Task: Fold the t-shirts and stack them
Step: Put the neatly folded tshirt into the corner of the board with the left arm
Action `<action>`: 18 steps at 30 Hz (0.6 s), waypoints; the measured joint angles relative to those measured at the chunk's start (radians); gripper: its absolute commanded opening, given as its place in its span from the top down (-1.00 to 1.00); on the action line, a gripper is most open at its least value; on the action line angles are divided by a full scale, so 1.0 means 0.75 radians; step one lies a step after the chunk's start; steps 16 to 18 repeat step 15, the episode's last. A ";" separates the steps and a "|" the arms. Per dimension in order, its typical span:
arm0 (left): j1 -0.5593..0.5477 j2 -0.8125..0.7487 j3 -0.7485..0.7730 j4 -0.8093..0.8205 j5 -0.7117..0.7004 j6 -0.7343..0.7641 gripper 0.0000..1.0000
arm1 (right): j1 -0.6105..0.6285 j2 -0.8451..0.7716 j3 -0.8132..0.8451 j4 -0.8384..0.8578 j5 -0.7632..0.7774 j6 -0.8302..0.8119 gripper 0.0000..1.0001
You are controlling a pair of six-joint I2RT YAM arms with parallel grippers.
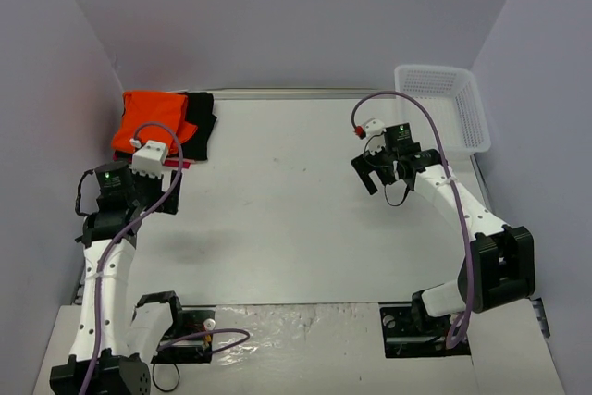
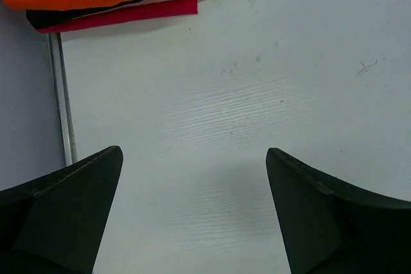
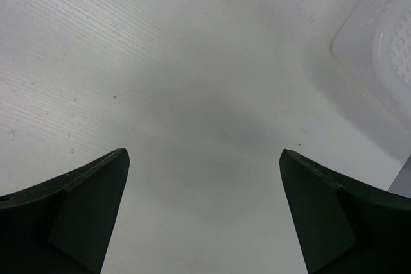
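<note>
Dark fingers [image 2: 70, 216] of the left gripper [image 2: 192, 155] fill the lower corners of the left wrist view, spread wide and holding nothing; bare table [image 1: 296, 210] shows between them. Beyond them, in the far-left corner against the wall, the t-shirts lie folded in one stack. The orange t-shirt [image 1: 148, 122] is on top, the black t-shirt [image 1: 201, 125] sticks out beneath it toward the right, and the pink-red t-shirt [image 2: 128, 14] is at the bottom, its edge showing along the near side. A metal rail [image 2: 59, 94] runs along the table's left edge just beside the stack. A purple cable [image 1: 171, 141] loops above the left wrist, partly across the orange cloth in the overhead view. The middle of the table is plain white, with faint scuffs. To the right, the right gripper [image 3: 204, 155] hangs over the table with its fingers equally wide apart and nothing in them. The white mesh basket [image 1: 444, 104] stands near it in the far-right corner, well apart from the stack.
</note>
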 measured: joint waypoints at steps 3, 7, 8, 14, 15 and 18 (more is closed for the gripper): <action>0.000 0.028 -0.021 0.004 0.002 0.000 -0.89 | 0.000 0.000 0.000 0.007 0.004 0.013 -1.00; 0.000 0.007 -0.034 0.006 0.004 0.001 -0.89 | 0.000 0.000 0.000 0.012 0.018 0.019 -1.00; 0.000 0.000 -0.034 0.009 0.005 0.000 -0.89 | -0.001 0.000 0.000 0.013 0.023 0.019 -1.00; 0.000 -0.019 -0.034 0.020 0.007 0.001 -0.89 | -0.001 -0.003 -0.004 0.019 0.035 0.012 -1.00; 0.000 -0.019 -0.034 0.020 0.007 0.001 -0.89 | -0.001 -0.006 -0.006 0.018 0.036 0.010 -1.00; 0.000 -0.019 -0.034 0.020 0.007 0.001 -0.89 | -0.001 -0.006 -0.006 0.018 0.036 0.010 -1.00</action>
